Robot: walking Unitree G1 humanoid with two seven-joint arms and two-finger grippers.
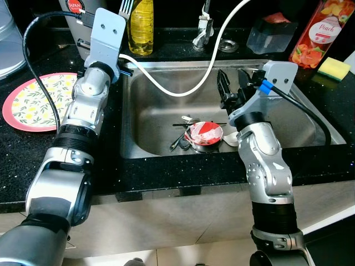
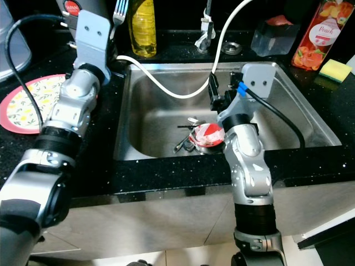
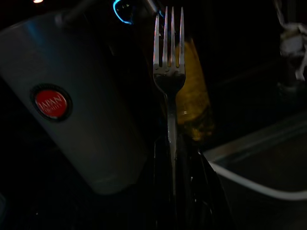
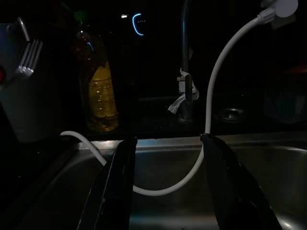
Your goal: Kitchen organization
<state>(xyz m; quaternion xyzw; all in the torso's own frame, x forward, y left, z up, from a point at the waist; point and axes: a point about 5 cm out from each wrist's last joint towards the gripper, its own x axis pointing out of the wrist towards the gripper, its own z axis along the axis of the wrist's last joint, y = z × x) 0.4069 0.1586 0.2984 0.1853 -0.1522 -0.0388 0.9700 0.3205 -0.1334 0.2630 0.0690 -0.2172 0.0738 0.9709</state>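
My left gripper (image 3: 173,160) is shut on the handle of a silver fork (image 3: 168,72). It holds the fork upright over the back left counter, next to a grey canister with a red label (image 3: 72,120). The fork's tines (image 1: 126,6) show above the left wrist plate. My right gripper (image 1: 233,84) hangs open over the steel sink (image 1: 161,105), with nothing between its black fingers (image 4: 115,187). In the sink lie a red and white bowl (image 1: 205,133) and some dark utensils (image 1: 180,141), just below and in front of the right gripper.
A floral plate with a pink rim (image 1: 36,100) lies on the black counter at the left. A yellow oil bottle (image 1: 141,27), the faucet (image 1: 204,27) with a white hose (image 1: 183,91), a clear container (image 1: 272,33), a peach bottle (image 1: 324,30) and a sponge (image 1: 334,67) line the back.
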